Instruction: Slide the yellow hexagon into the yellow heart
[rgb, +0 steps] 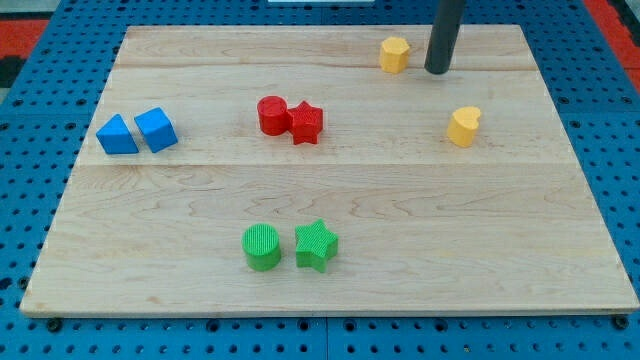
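The yellow hexagon (394, 54) sits near the view's top, right of centre. The yellow heart (463, 127) lies lower and to the right of it, apart from it. My tip (437, 71) stands just right of the hexagon, a small gap between them, and above-left of the heart.
A red cylinder (272, 115) touches a red star (306, 123) near the middle. A blue triangle (117, 135) and a blue cube (156, 130) sit side by side at the left. A green cylinder (262, 247) and a green star (316, 245) sit near the bottom. The wooden board (500, 250) lies on blue pegboard.
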